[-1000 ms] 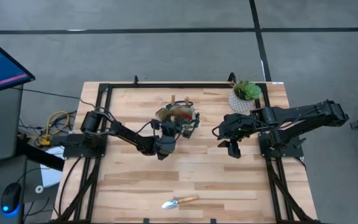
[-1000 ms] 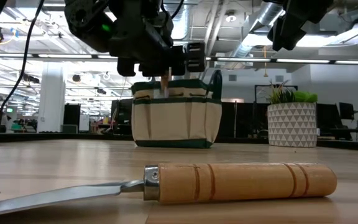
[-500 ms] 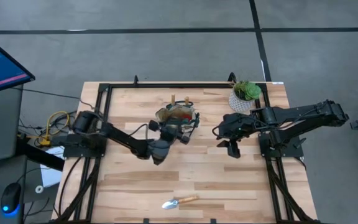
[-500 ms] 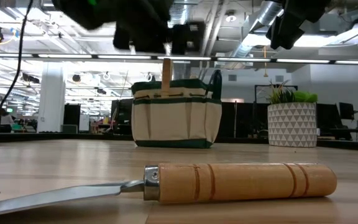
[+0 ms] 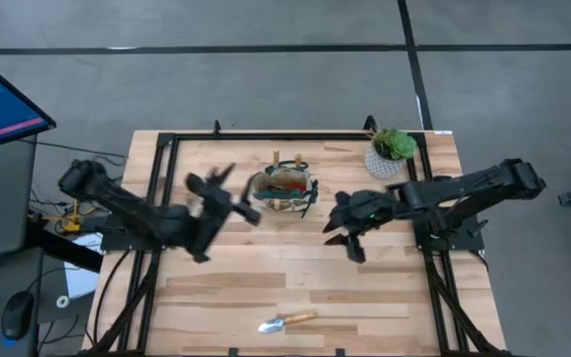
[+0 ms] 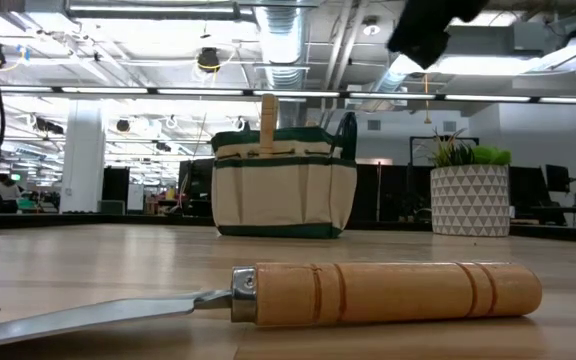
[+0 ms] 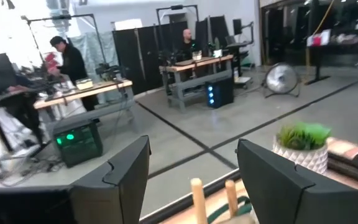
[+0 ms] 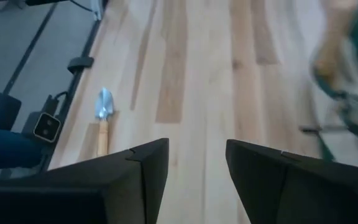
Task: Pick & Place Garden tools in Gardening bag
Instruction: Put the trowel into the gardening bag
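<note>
The beige gardening bag (image 5: 284, 188) with green trim stands at the table's far middle; two wooden trowel handles (image 6: 268, 118) stick up out of its mouth, and something red shows inside. A trowel (image 5: 285, 321) with a silver head and wooden handle lies flat near the table's near edge, and fills the front of the low view (image 6: 368, 292). My left gripper (image 5: 234, 195) is open and empty, just left of the bag; its wrist view (image 7: 194, 183) looks over the handles. My right gripper (image 5: 340, 236) is open and empty, right of and nearer than the bag; its wrist view shows the trowel (image 8: 103, 121).
A green plant in a white pot (image 5: 390, 154) stands at the far right corner, beside my right arm. A black frame (image 5: 167, 149) runs around the table's edges. Bare wood lies between the bag and the loose trowel. People sit at desks in the room beyond.
My left gripper has risen from just over the bag's mouth and drawn back toward the table's left edge, leaving a trowel standing in the bag, handle up. My right gripper has moved toward the table's left and a little toward the near edge.
</note>
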You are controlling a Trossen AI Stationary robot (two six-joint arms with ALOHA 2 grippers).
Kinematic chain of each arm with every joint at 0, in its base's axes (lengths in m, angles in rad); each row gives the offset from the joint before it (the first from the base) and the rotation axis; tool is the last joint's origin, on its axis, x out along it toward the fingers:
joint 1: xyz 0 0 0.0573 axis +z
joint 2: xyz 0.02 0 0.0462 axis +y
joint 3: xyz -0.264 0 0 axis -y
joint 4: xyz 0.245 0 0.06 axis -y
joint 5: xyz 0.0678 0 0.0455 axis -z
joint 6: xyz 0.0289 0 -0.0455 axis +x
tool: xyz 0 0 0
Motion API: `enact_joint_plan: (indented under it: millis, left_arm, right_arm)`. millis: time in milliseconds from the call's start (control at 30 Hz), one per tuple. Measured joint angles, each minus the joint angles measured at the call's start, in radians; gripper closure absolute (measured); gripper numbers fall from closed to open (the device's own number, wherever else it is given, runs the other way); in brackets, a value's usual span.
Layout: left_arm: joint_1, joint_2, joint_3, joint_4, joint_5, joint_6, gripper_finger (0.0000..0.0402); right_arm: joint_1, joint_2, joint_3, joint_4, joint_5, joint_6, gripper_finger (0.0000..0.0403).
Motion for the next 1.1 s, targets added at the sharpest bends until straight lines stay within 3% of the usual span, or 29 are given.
enact_joint_plan:
  millis: [300, 600, 800, 1100]
  left_arm:
    - [-0.094, -0.286, -0.077, -0.002, -0.005, 0.214, 0.0188]
    - [-0.257, -0.514, -0.163, -0.001, -0.027, 0.287, 0.0188]
    - [-0.315, -0.572, -0.188, -0.001, -0.026, 0.287, 0.0188]
    - [-0.322, -0.570, -0.188, -0.001, -0.026, 0.289, 0.0188]
  right_arm:
    - [0.080, 0.309, 0.171, 0.026, 0.000, 0.000, 0.0249]
    - [0.193, 0.635, 0.514, -0.106, -0.004, -0.026, 0.0249]
    - [0.237, 0.782, 0.693, -0.202, -0.052, -0.023, 0.0249]
    - [0.310, 0.934, 0.798, -0.287, -0.053, -0.019, 0.0249]
